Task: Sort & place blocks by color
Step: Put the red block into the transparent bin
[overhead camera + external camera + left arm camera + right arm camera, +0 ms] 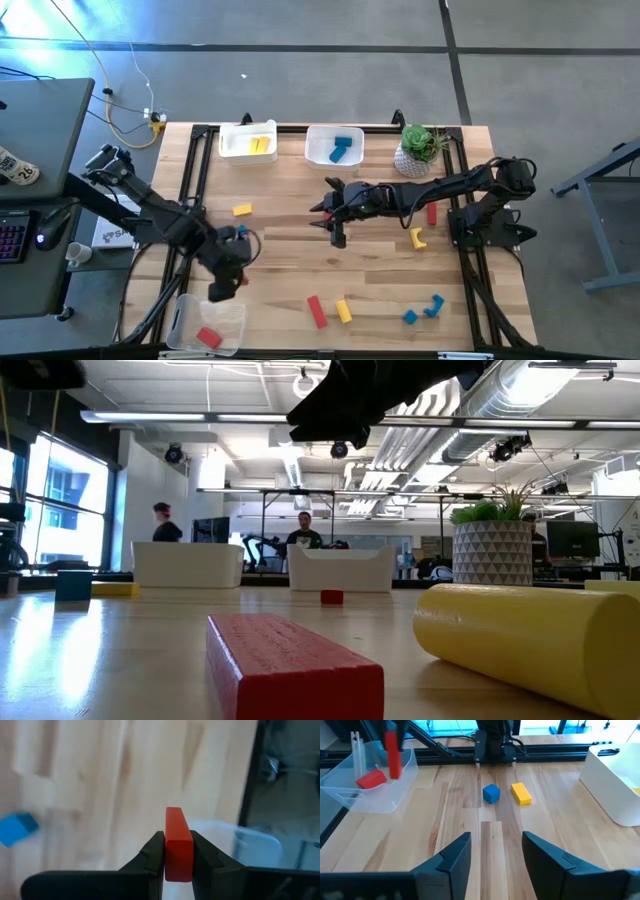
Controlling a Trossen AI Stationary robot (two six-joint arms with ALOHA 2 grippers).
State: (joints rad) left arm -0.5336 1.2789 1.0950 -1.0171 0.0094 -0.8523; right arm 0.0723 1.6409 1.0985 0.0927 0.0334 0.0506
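Blocks lie scattered over the bench [300, 260] in the high view. The left gripper [228, 283] hangs just beside the clear bin [190, 322] at the near left corner, where one red piece [208, 337] already lies. The right gripper [334, 222] sits mid-table, with a red block under it. A red bar [316, 311] and a yellow bar [343, 311] lie near the front edge, nearer the left arm; blue pieces [424, 310] lie to their right.

From the low view, that red bar [290, 665] runs lengthwise away from the camera, and a yellow cylinder [525, 640] lies across beside it.

In the left wrist view the fingers [152, 857] are clamped on a red block [178, 844], its long axis pointing forward out of the grip, toward the clear bin's rim [250, 837] just ahead. My judgement is that the release turns on carrying it a little further over that rim.

The right wrist view shows its fingers [452, 855] spread wide and empty; a blue cube [491, 793] and a yellow block [520, 793] lie well ahead.
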